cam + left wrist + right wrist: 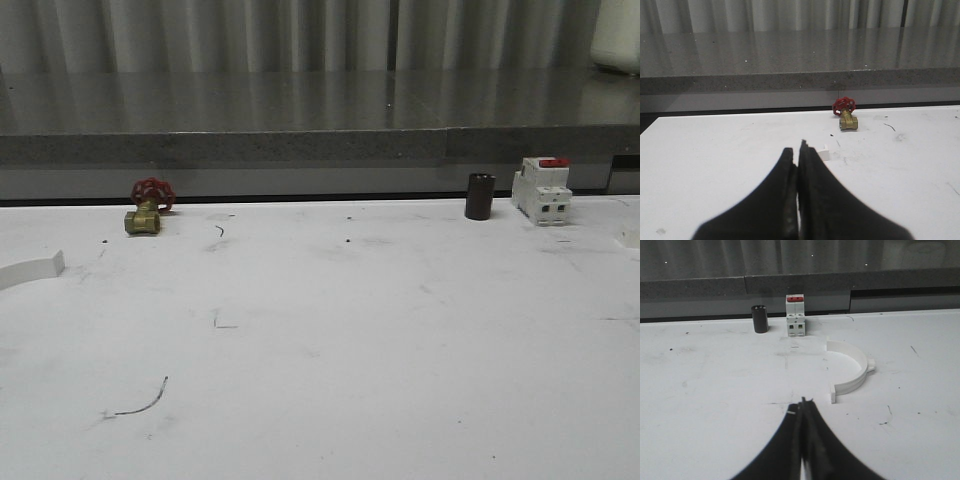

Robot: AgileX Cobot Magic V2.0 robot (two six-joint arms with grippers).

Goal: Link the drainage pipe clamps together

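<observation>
The left pincer [798, 150] was clenched, its black fingers [785, 200] pressed together with nothing between them, well above the white tabletop [715, 160]. Just past its tips a small white piece [823, 152] lay on the surface, probably the end of one drainage pipe clamp, though too little of it showed to be sure. Farther off, near the back edge, stood a brass valve [847, 121] with a red handwheel.

The right pincer [802, 402] was likewise clenched and empty. Near its tips, off to one side, the other drainage pipe clamp [855, 372] lay flat, a white half-ring with a lug on its outer curve. Well beyond it stood a dark cylinder [759, 319] and, just beside that, a white switch [795, 315] with a red top.

In the front view, one clamp end [30, 270] showed at the left edge of the tabletop.
</observation>
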